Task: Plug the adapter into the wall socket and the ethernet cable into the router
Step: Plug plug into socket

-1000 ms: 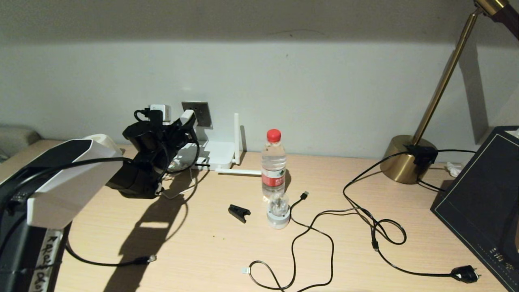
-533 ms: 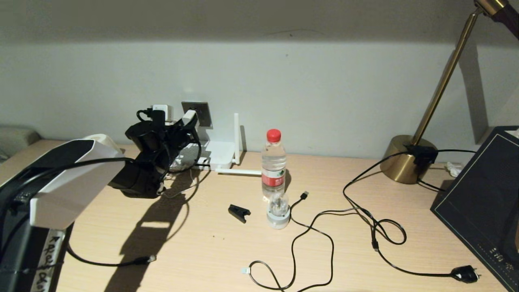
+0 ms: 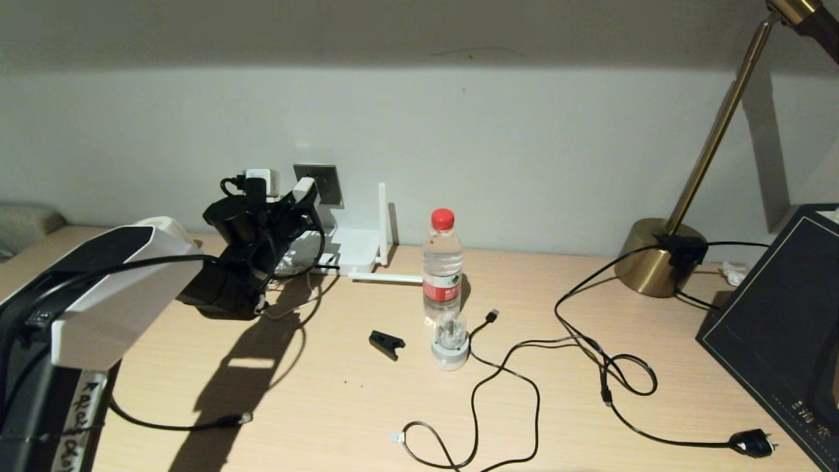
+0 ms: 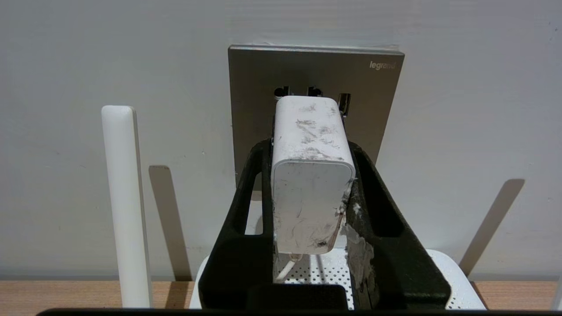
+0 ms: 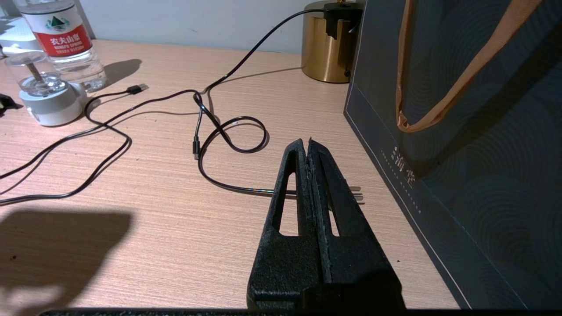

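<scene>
My left gripper [image 4: 311, 147] is shut on the white adapter [image 4: 311, 175], gripping it by both sides. The adapter's far end meets the grey metal wall socket [image 4: 377, 101] just below the two upper pin holes; I cannot tell if its pins are in. Its thin white cord hangs over the router [image 4: 452, 276] below. The head view shows the same gripper [image 3: 298, 196] at the socket [image 3: 330, 183], above the white router [image 3: 354, 249]. The ethernet cable [image 3: 229, 421] lies loose near the front left. My right gripper [image 5: 307, 142] hovers shut and empty, low over the desk on the right.
A water bottle [image 3: 442, 265], a small domed white gadget [image 3: 449, 344] and a black clip [image 3: 387, 344] stand mid-desk. A USB cable [image 3: 491, 316] and a black mains plug [image 3: 750, 444] trail to the right. A brass lamp [image 3: 659, 259] and dark bag [image 3: 780, 328] stand far right.
The left gripper has kept hold of the adapter at the wall socket; since half a second ago it has barely moved. Nothing else has shifted.
</scene>
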Available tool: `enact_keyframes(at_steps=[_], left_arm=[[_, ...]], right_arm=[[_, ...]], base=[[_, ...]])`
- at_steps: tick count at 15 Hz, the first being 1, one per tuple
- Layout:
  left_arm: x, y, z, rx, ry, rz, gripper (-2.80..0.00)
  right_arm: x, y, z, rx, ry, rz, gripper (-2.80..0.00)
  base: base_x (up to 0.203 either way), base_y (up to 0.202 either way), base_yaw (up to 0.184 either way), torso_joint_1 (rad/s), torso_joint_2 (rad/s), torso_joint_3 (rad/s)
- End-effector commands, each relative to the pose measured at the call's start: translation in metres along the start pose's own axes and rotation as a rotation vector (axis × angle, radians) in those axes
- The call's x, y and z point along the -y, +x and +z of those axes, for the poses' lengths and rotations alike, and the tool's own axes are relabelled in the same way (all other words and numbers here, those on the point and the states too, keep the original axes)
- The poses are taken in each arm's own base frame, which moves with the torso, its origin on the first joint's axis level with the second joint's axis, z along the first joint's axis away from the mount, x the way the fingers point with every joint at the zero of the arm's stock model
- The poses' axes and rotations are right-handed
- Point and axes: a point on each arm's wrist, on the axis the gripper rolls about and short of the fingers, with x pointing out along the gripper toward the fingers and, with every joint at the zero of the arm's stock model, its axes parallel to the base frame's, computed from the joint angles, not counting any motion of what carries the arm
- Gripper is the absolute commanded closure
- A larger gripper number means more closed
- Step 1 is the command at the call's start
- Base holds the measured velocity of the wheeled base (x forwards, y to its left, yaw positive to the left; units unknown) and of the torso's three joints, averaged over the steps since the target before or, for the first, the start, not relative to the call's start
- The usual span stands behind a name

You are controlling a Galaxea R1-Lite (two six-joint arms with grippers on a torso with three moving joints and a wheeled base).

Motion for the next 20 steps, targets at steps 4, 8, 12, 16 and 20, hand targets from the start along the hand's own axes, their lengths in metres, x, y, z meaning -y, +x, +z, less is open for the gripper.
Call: enact_keyframes(at_steps=[4, 8, 12, 16, 20], left_arm=[[0.0, -0.0002, 0.0007, 0.006, 0.0, 0.002, 0.0], [0.0001, -0.0001, -0.0028, 0.0, -0.001, 0.002, 0.0], [0.0001, 0.0001, -0.0033, -0.006, -0.003, 0.003, 0.0], [-0.001, 0.0041, 0.0007, 0.007, -0.004, 0.005, 0.0], [-0.001, 0.0054, 0.0017, 0.009, -0.004, 0.005, 0.0]], right_arm=[[0.0, 0.002, -0.0099, -0.036, -0.001, 0.001, 0.0], [0.0, 0.002, -0.0099, -0.036, -0.001, 0.001, 0.0], [0.0, 0.002, -0.0098, -0.035, -0.001, 0.001, 0.0], [0.0, 0.002, -0.0099, -0.036, -0.001, 0.001, 0.0], [0.0, 0.002, -0.0099, -0.036, -0.001, 0.001, 0.0]], base=[[0.0, 0.0, 0.0, 0.0, 0.0, 0.0], [0.0, 0.0, 0.0, 0.0, 0.0, 0.0], [0.0, 0.0, 0.0, 0.0, 0.0, 0.0], [0.0, 0.0, 0.0, 0.0, 0.0, 0.0], [0.0, 0.0, 0.0, 0.0, 0.0, 0.0]])
